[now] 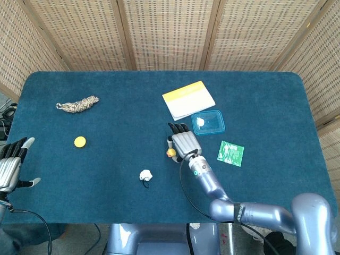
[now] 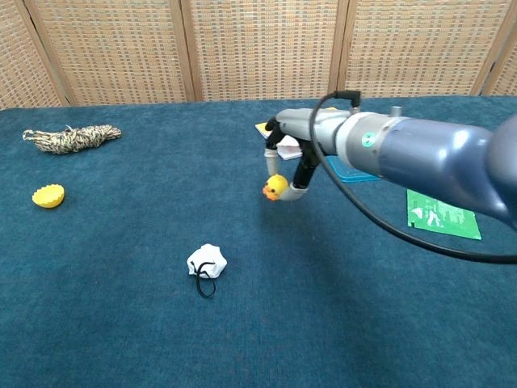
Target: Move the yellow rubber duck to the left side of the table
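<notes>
The yellow rubber duck [image 2: 275, 188] hangs above the blue table, pinched between the fingers of my right hand [image 2: 292, 166]. In the head view the duck [image 1: 171, 153] peeks out at the left edge of the same right hand [image 1: 182, 141], near the middle of the table. My left hand [image 1: 11, 164] hovers at the table's far left edge, fingers spread and holding nothing.
A white crumpled object with a black loop [image 2: 207, 263] lies in front of the duck. A yellow cap [image 1: 79, 141] and a rope bundle [image 1: 78, 104] sit on the left side. A yellow-white booklet [image 1: 188, 100], blue container lid [image 1: 207, 122] and green packet [image 1: 230, 153] lie right of centre.
</notes>
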Controlling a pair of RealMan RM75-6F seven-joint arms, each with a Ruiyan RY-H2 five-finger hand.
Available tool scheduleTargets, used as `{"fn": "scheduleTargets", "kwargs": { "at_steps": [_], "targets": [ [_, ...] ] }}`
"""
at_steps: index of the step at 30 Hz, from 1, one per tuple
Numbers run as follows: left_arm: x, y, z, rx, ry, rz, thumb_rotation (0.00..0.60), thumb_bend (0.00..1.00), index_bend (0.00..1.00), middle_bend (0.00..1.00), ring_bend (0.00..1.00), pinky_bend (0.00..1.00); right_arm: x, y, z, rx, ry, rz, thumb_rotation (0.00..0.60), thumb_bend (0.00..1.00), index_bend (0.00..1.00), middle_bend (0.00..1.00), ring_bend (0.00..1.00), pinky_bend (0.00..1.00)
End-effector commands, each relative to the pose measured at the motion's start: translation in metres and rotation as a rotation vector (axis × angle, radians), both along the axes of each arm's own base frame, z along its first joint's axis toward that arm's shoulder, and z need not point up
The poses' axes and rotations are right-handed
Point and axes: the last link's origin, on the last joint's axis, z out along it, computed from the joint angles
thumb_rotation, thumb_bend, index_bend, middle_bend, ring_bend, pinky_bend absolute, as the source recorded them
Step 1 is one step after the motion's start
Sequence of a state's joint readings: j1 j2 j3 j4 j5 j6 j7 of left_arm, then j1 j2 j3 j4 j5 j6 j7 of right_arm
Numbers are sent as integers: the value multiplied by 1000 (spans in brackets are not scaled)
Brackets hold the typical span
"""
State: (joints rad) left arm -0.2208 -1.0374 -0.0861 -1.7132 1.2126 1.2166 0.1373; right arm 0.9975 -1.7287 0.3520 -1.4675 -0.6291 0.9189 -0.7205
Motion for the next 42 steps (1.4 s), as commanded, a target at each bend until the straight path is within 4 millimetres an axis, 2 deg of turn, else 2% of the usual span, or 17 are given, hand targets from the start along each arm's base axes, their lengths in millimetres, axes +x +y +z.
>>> {"fn": "scheduleTargets", "kwargs": {
  "at_steps": [1, 5, 7, 9, 16, 17, 18, 19, 22, 25, 29, 33, 35, 37, 39, 40, 42],
  "targets": [
    [-3, 5, 1, -5, -9, 13, 600, 0, 0, 0, 0, 0, 29, -4, -20, 16, 6, 8, 600, 285, 587, 0, 0, 0],
    [-6, 8, 0, -14, -16, 26, 600, 0, 0, 0, 0, 0, 46, -2, -44, 48, 24, 11, 600, 285, 587, 0, 0, 0],
    [-9, 10, -1, -20, -22, 39, 600, 0, 0, 0, 0, 0, 57, 4, -67, 83, 37, 13, 600, 286, 587, 0, 0, 0],
    [-10, 11, 0, -17, -28, 44, 600, 0, 0, 0, 0, 0, 63, 6, -78, 86, 46, 11, 600, 287, 588, 0, 0, 0],
    [-13, 13, 2, -20, -34, 55, 600, 1, 0, 0, 0, 0, 71, 5, -88, 78, 71, 23, 600, 281, 575, 0, 0, 0],
    [-13, 13, 2, -20, -34, 55, 600, 1, 0, 0, 0, 0, 70, 5, -89, 79, 79, 27, 600, 274, 549, 0, 0, 0],
    [-13, 13, 2, -21, -34, 55, 600, 1, 0, 0, 0, 0, 69, 5, -88, 78, 86, 33, 600, 235, 478, 0, 0, 0],
    [-13, 13, 2, -22, -34, 53, 600, 0, 0, 0, 0, 0, 69, 5, -88, 78, 91, 37, 600, 172, 375, 0, 0, 0],
    [-12, 12, 2, -21, -34, 50, 600, 0, 0, 0, 0, 0, 69, 5, -84, 81, 86, 40, 600, 13, 171, 0, 0, 0],
    [-11, 12, 2, -20, -36, 46, 600, 0, 0, 0, 0, 0, 70, 5, -74, 74, 75, 48, 600, 0, 134, 0, 0, 0],
    [-10, 11, 3, -19, -39, 40, 600, 0, 0, 0, 0, 0, 70, 7, -57, 59, 63, 63, 600, 0, 138, 0, 0, 0],
    [-5, 8, 3, -13, -42, 17, 600, 0, 0, 0, 0, 0, 60, 7, -16, 9, 42, 122, 600, 0, 165, 0, 0, 0],
    [0, 5, 2, -18, -42, -9, 600, 0, 0, 0, 0, 0, 39, 4, 28, -91, 42, 183, 600, 0, 186, 0, 0, 0],
    [3, 4, 2, -13, -46, -31, 600, 0, 0, 0, 0, 0, 17, 10, 57, -123, 11, 232, 600, 0, 229, 0, 0, 0],
    [8, 4, 1, 2, -59, -70, 600, 0, 0, 0, 0, 0, -13, 14, 85, -174, -9, 262, 600, 0, 246, 0, 0, 0],
    [12, 4, 0, 9, -64, -99, 600, 0, 0, 0, 0, 0, -36, 16, 103, -212, -10, 269, 600, 0, 247, 0, 0, 0],
    [16, 5, -1, 6, -63, -129, 600, 0, 0, 0, 0, 0, -66, 21, 126, -258, -9, 276, 600, 0, 247, 0, 0, 0]
  ]
}}
